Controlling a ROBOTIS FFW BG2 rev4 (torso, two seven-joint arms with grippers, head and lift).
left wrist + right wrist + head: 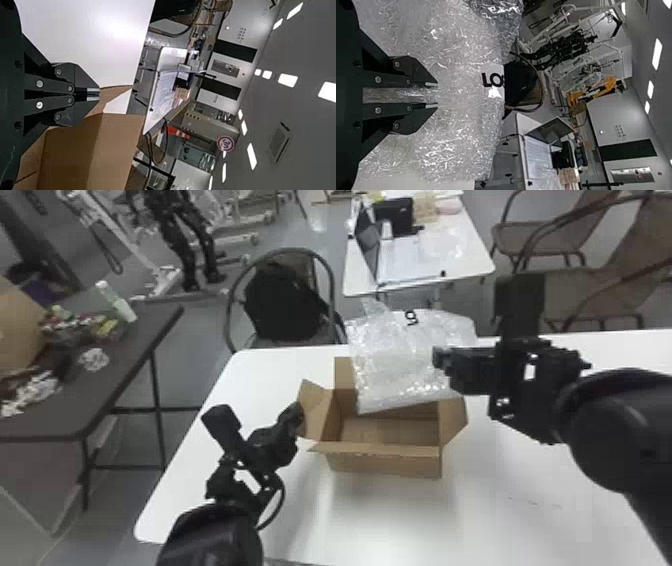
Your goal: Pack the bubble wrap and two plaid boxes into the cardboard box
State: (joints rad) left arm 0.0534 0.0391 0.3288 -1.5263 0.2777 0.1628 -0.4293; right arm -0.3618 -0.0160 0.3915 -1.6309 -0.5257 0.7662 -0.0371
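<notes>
Right black pincer [432, 95], centre-left of the wrist frame, grips clear plastic bubble wrap [410, 350]; tuck its edges inside the open brown cardboard box [385, 464].

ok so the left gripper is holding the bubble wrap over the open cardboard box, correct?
Not the left gripper: the right gripper is holding the bubble wrap over the open cardboard box. The right wrist view shows the wrap between that gripper's fingers.
</notes>
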